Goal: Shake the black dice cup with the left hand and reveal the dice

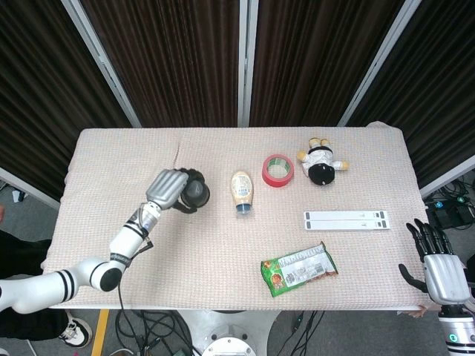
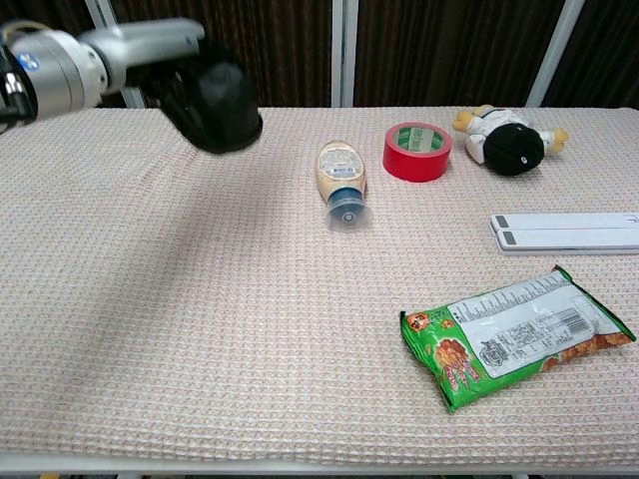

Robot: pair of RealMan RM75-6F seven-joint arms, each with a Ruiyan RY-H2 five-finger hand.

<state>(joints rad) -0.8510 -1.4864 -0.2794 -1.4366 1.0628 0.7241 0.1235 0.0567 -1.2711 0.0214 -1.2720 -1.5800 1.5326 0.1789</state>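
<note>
The black dice cup (image 1: 194,195) (image 2: 222,102) hangs in the air above the left half of the table, gripped by my left hand (image 1: 167,188) (image 2: 165,70), whose fingers wrap around it. In the chest view the cup sits high at the upper left, clear of the cloth. No dice can be seen. My right hand (image 1: 436,261) stays off the table's right front corner with its fingers spread and nothing in them; the chest view does not show it.
On the beige cloth lie a mayonnaise bottle (image 1: 242,190) (image 2: 340,180), a red tape roll (image 1: 278,170) (image 2: 416,151), a plush toy (image 1: 322,162) (image 2: 508,141), a white strip (image 1: 346,219) (image 2: 565,232) and a green snack bag (image 1: 298,268) (image 2: 514,334).
</note>
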